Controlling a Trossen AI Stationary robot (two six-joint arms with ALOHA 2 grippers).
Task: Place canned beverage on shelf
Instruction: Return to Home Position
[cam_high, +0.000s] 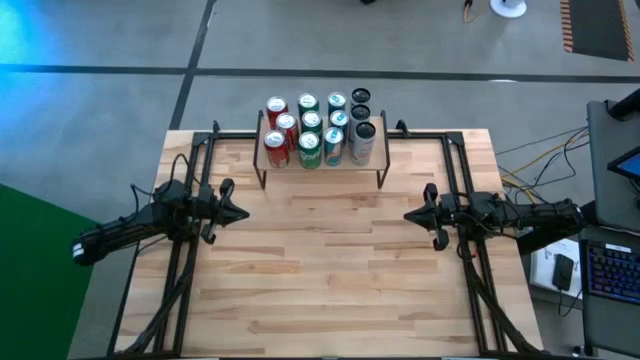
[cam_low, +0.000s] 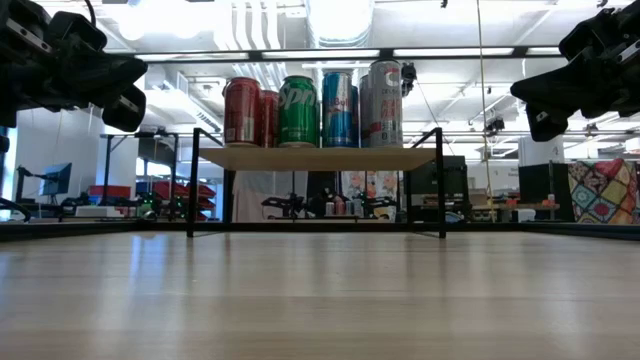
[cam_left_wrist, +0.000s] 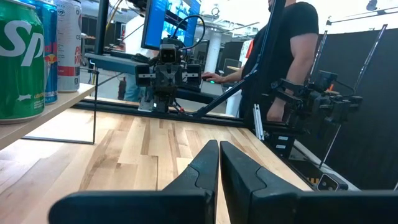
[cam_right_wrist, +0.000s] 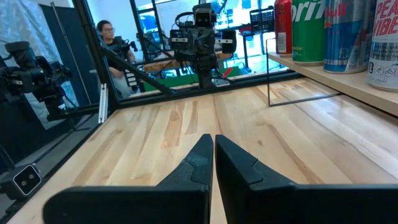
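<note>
The left claw (cam_high: 243, 213) hovers over the left side of the desk (cam_high: 330, 290). Its fingers are pressed together around nothing and point toward the middle. At the far edge of the desk, between the two arms, stands the shelf (cam_low: 315, 158), a low light-wood top on thin black legs. Upright cans fill its top, packed close in four lines running front to back. Three red cans (cam_high: 286, 124) are at the left end, then three green cans (cam_high: 311, 122), then three blue cans (cam_high: 338, 119). At the right end two dark-topped cans (cam_high: 360, 97) stand behind a silver can (cam_high: 363, 140). The right claw (cam_high: 408, 216) hovers over the right side of the desk, fingers likewise pressed together and empty. It faces the left claw and is well apart from it.
</note>
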